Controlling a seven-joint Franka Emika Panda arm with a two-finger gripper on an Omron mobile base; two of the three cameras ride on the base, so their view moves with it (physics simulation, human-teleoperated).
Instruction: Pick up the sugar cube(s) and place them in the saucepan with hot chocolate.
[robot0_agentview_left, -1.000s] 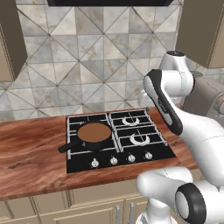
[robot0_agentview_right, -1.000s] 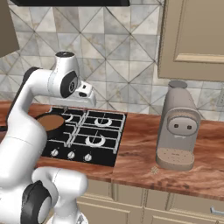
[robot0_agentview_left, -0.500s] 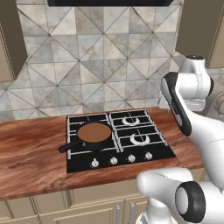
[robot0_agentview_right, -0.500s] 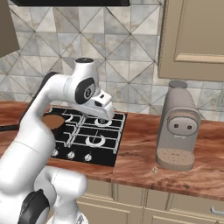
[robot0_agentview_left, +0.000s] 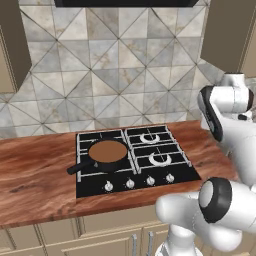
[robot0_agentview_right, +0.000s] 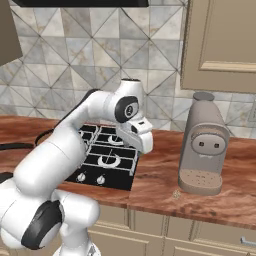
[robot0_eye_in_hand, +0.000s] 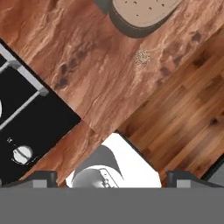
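Dark-tipped gripper spread wide, empty, above wooden counter; sugar cube beside coffee machine.

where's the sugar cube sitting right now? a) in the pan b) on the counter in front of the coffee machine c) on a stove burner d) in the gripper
b: the sugar cube lies on the wooden counter just in front of the coffee machine base.
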